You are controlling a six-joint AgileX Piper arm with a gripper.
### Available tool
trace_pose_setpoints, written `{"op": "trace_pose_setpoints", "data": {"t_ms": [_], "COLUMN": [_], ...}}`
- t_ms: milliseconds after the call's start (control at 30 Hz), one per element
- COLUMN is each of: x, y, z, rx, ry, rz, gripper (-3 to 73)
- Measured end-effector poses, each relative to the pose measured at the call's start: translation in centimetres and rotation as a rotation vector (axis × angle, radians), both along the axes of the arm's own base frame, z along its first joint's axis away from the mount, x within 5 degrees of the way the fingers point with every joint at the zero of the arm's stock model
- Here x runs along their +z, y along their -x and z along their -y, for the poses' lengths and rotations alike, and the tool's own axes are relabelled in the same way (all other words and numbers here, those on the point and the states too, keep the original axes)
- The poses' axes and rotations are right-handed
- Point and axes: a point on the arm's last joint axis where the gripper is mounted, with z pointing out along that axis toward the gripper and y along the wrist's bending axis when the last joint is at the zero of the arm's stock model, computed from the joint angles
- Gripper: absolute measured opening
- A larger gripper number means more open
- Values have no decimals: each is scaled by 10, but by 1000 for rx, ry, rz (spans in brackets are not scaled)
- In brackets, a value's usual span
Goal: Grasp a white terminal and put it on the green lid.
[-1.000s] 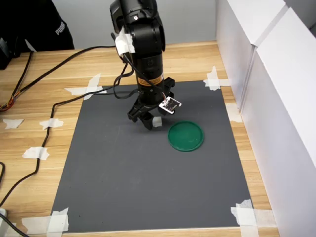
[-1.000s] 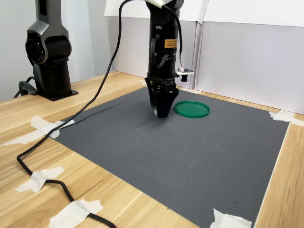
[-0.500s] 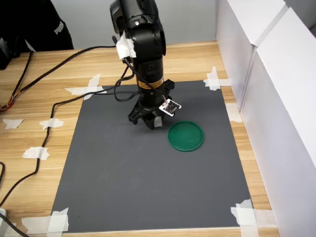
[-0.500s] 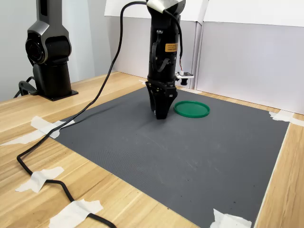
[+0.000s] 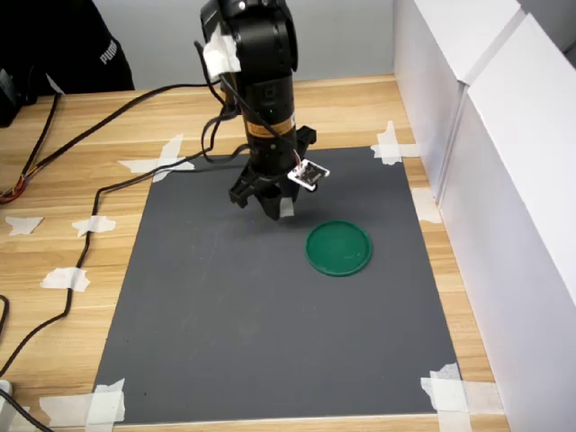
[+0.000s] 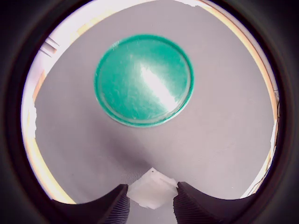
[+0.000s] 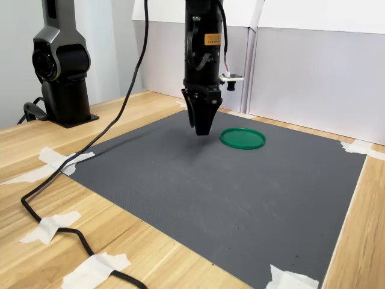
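In the first exterior view, the gripper [image 5: 281,209] hangs at upper centre of the frame with the white terminal [image 5: 285,208] pinched at its tips, above the dark mat [image 5: 270,342] and up-left of the green lid [image 5: 338,247]. In the wrist view, the two fingers [image 6: 112,207] clamp the terminal [image 6: 153,189] by opposite corners at lower centre, the lid [image 6: 144,80] lying above it in frame. In the second exterior view, the gripper [image 7: 203,128] is clear of the mat [image 7: 228,198], left of the lid [image 7: 242,138]; the block looks light, stiff and smooth, so a grip across its parallel faces is judged best.
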Motion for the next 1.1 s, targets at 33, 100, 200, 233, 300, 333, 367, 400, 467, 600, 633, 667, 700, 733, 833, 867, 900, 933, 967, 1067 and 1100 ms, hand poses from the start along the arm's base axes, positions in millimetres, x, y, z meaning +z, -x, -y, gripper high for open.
{"op": "trace_pose_setpoints", "data": {"t_ms": [33, 100, 200, 233, 300, 333, 367, 400, 467, 600, 633, 667, 700, 733, 833, 867, 900, 933, 967, 1067, 1100], "x": [3, 11, 21, 25, 31, 33, 36, 38, 41, 34, 33, 29, 25, 21, 6, 2, -3, -6, -9, -14, -14], "y": [1, -1, -6, -7, -10, -10, -10, -10, -10, -15, -17, -19, -22, -24, -30, -31, -32, -33, -34, -35, -35], "z": [-1, -3, -6, -7, -12, -16, -21, -27, -37, -51, -53, -54, -55, -56, -58, -58, -58, -59, -59, -60, -60], "rx": [-1, 0, -2, 2, 30, 50, 71, 93, 122, 141, 144, 145, 146, 145, 151, 151, 154, 154, 155, 167, 174], "ry": [-10, -24, -49, -53, -52, -49, -46, -46, -47, -49, -46, -42, -39, -36, -17, -13, -3, 0, 2, 7, 9], "rz": [-1, 4, 22, 32, 54, 61, 70, 78, 87, 76, 73, 66, 59, 52, 33, 21, 12, 5, -3, -9, -8], "gripper": [373, 373, 373, 373, 373, 373, 373, 373, 373, 373, 373, 373, 373, 373, 373, 373, 373, 373, 373, 373, 373]}}
